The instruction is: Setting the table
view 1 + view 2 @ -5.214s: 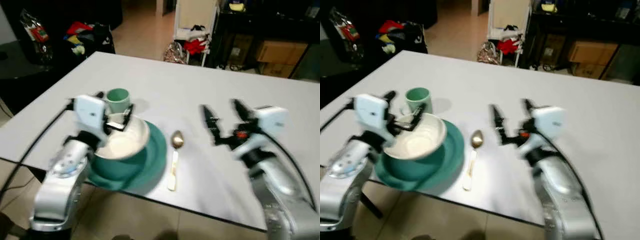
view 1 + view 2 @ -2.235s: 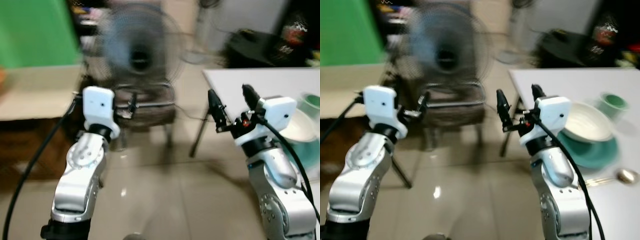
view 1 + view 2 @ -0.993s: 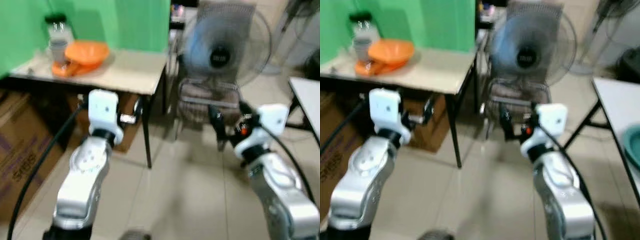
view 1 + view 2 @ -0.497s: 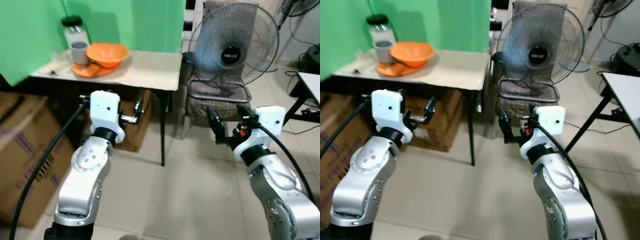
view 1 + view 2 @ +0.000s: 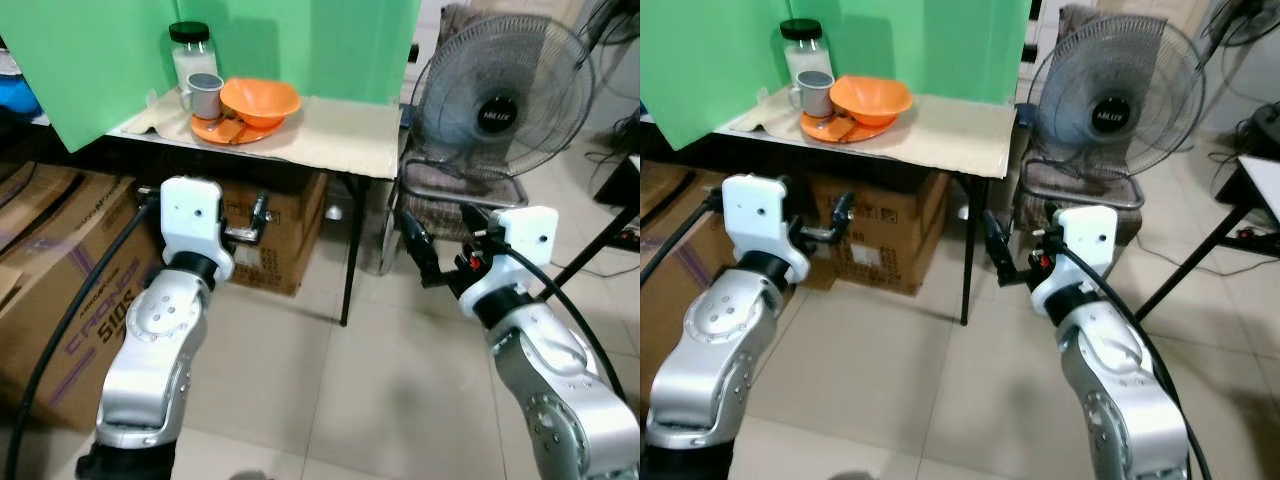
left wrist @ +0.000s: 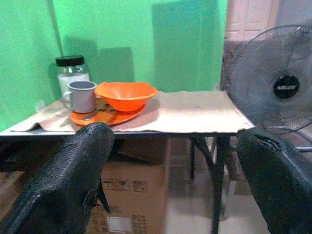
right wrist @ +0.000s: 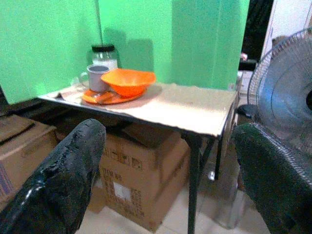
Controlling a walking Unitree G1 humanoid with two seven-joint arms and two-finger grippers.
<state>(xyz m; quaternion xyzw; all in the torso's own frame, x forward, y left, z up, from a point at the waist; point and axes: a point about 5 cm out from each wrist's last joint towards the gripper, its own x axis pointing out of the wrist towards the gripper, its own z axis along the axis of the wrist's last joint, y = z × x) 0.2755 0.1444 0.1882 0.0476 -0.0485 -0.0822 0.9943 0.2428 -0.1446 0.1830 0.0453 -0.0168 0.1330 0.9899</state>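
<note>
a robot stands on a tiled floor facing a small side table set against a green backdrop. on the table's far left corner sits a second place setting, stacked so it could be collected together: an orange bowl resting on an orange plate, a grey mug touching the plate's edge, and a lidded jar just behind the mug. the stack lies well apart from both grippers, so judging from the pictures the robot is on its way to fetch it, with nothing picked up yet.

the left gripper and right gripper are both raised in front of the chest, aimed toward the table, which looks like a ready posture for the approach. each has its two black fingers spread wide and nothing between them.

the head cameras show the surroundings: cardboard boxes under and beside the table, and a standing fan on a chair to the right. the wrist cameras add close detail the head views lack. the left wrist view shows what may be a utensil lying on the plate beside the mug, though it is too small to be sure, and a cloth covering the tabletop. the right wrist view shows the table's thin metal leg.
</note>
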